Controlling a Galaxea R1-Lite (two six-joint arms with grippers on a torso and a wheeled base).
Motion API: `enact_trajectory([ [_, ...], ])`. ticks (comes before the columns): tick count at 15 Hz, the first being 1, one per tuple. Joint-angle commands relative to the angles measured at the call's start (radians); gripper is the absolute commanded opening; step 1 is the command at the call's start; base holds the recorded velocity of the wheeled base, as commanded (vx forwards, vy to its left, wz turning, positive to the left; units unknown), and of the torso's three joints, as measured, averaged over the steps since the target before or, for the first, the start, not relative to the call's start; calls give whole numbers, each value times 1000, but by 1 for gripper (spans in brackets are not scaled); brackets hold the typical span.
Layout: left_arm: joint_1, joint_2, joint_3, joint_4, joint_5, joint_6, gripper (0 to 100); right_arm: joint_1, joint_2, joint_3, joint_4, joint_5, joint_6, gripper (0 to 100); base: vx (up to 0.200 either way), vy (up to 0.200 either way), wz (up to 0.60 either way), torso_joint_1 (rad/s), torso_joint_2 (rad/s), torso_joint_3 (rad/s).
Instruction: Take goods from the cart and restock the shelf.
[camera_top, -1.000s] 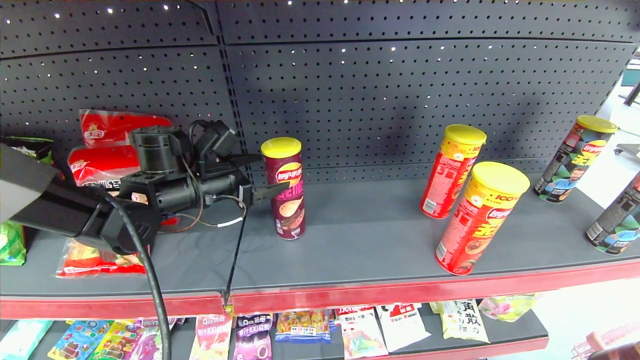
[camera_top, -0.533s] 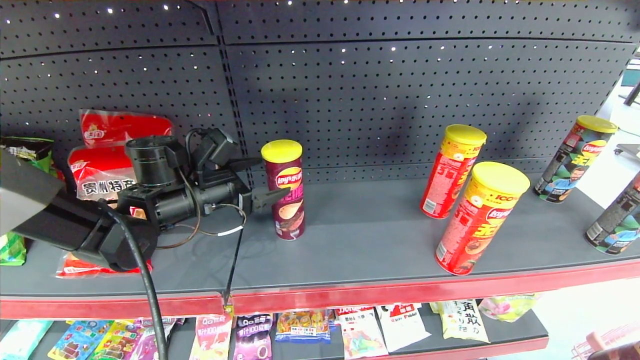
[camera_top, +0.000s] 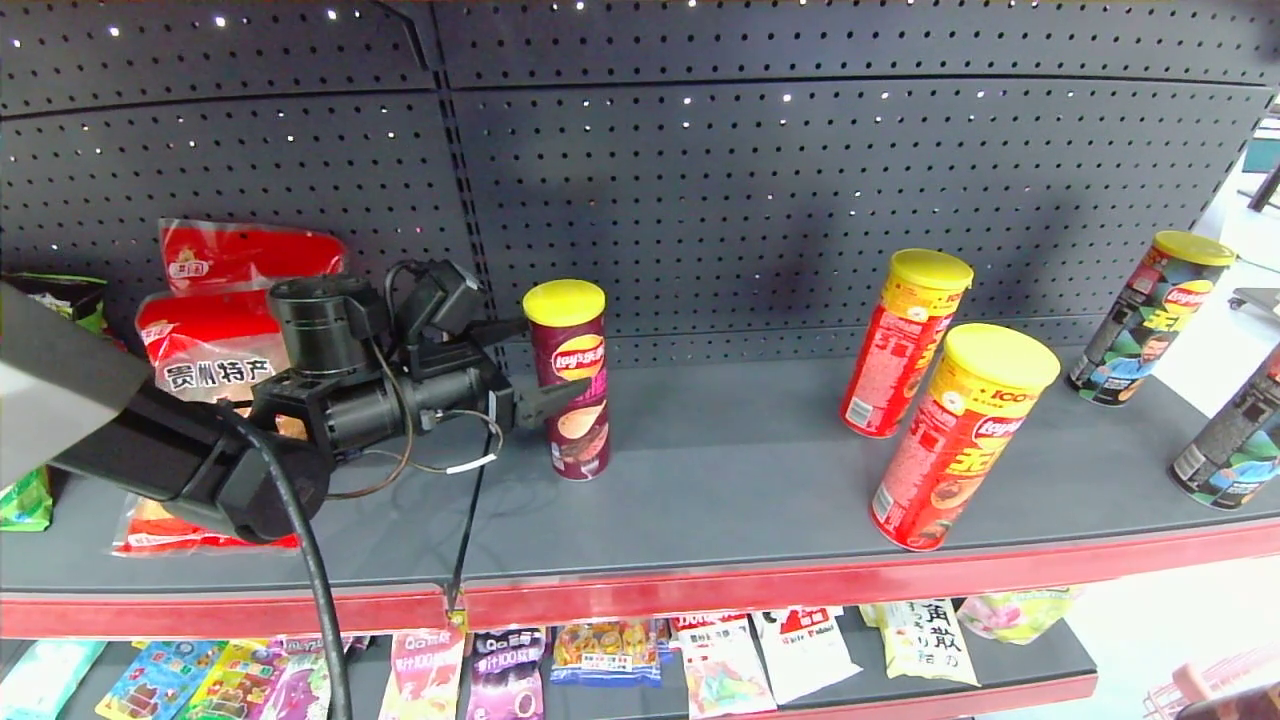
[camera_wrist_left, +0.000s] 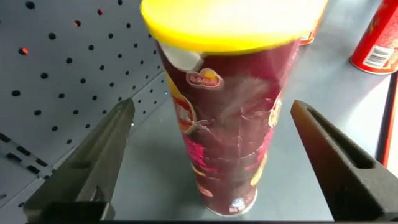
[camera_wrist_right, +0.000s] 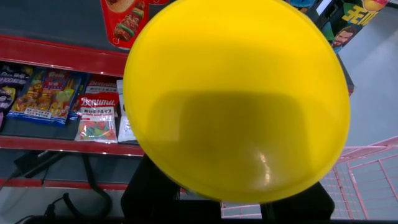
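1. Right wrist view: a yellow lid (camera_wrist_right: 236, 99) sits right against the camera, above my right gripper (camera_wrist_right: 155, 196). That gripper is partly closed, most likely on the can under that lid.
2. The pink cart (camera_wrist_right: 373, 165) is low on my right, its wire rim just past that lid.
3. The lower shelf (camera_top: 1020, 690) holds a row of snack packets (camera_top: 720, 660) lying flat.
4. Above it is the upper shelf (camera_top: 700, 585), a grey deck with a red front lip.
5. The front red can (camera_top: 960, 435) stands near that lip, right of centre, with a yellow lid on.
6. My left gripper (camera_top: 545, 358) comes in from the left over the deck, jaws apart and holding nothing.
7. The purple can (camera_top: 572, 380) stands upright on the deck, left of centre, between my left fingers. One finger is on the pegboard side and one on the front side.
8. Left wrist view: the purple can (camera_wrist_left: 224, 137) is centred in my left gripper (camera_wrist_left: 214, 143) with a clear gap on both sides, so no contact.
9. The rear red can (camera_top: 905, 340) stands farther back, just behind the front one.
10. Two dark cans stand at the right end. The near dark can (camera_top: 1235, 440) is cut by the frame edge and the far dark can (camera_top: 1145, 315) stands deeper in.
11. Red bags (camera_top: 215, 330) are stacked at the left behind my arm, and a green bag (camera_top: 25, 495) is at the far left.
12. The black pegboard (camera_top: 800, 200) backs the shelf.
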Motion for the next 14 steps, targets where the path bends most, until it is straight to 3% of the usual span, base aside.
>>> enact_trajectory([
  [1,0,15,-16,0,0,-1,100,0,1,0,0,0,-1,0,0,0,0,0,0,0],
  [3,-13,25,-34,3,7,-7,100,1,1,0,0,0,-1,0,0,0,0,0,0,0],
  [6,-28,27,-34,5,15,-50,100,0,1,0,0,-2,-1,0,0,0,0,0,0,0],
  [11,-29,47,-36,2,16,-50,100,0,3,0,0,-2,-1,0,0,0,0,0,0,0],
  [12,-29,48,-36,2,16,-50,0,0,3,0,0,-2,-1,0,0,0,0,0,0,0],
  [14,-29,58,-37,2,16,-50,0,0,3,0,0,-2,-1,0,0,0,0,0,0,0],
])
